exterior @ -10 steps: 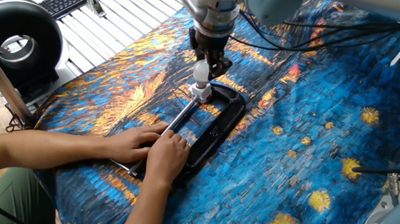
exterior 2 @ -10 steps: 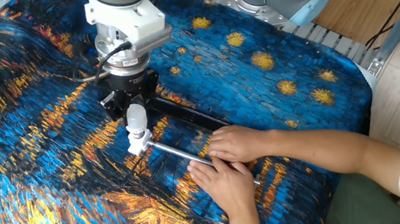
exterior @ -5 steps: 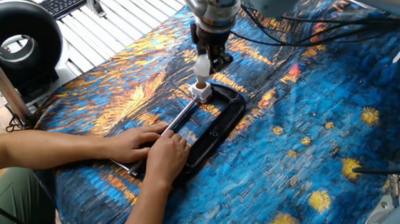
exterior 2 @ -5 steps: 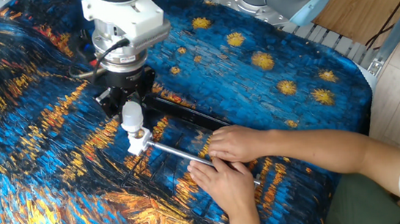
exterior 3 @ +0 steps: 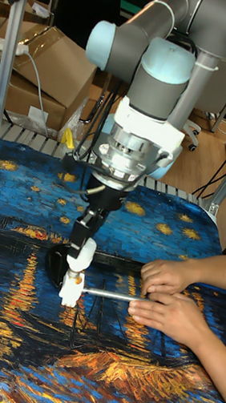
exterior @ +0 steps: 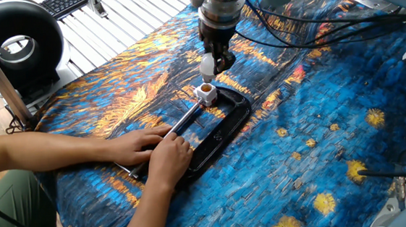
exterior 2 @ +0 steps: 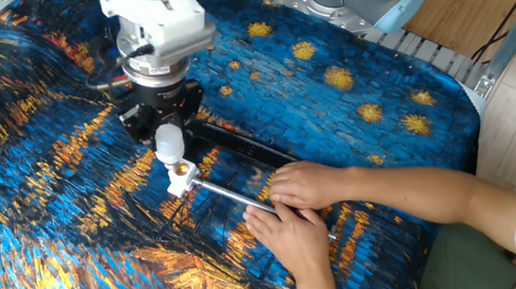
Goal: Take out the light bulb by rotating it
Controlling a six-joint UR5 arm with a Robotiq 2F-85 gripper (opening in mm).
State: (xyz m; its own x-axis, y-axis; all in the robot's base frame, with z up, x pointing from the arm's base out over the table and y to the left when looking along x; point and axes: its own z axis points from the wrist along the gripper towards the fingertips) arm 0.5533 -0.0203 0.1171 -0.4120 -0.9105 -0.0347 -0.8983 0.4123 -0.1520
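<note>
light bulb (exterior: pixel 206 65) is up in the air, just above the little white socket (exterior: pixel 206 92), near the top middle of one fixed view. it is not touching the socket, and you can see the brassy inside of the socket. the gripper (exterior: pixel 211 63) points down and its two black fingers are pressed on the bulb's sides, holding it.

in the other fixed view the bulb (exterior 2: pixel 170 143) sits in the upper left part, right over the socket (exterior 2: pixel 181 175) with a small gap. in the tall fixed view the bulb (exterior 3: pixel 80 252) is left of the middle, above the socket (exterior 3: pixel 72 286).

the socket sits at the end of a shiny metal rod (exterior: pixel 186 117) on a big black clamp (exterior: pixel 223 123). two bare hands (exterior: pixel 152 150) press on the clamp at the lower left. all of it rests on a blue and orange painted cloth (exterior: pixel 321 140) with yellow stars.
</note>
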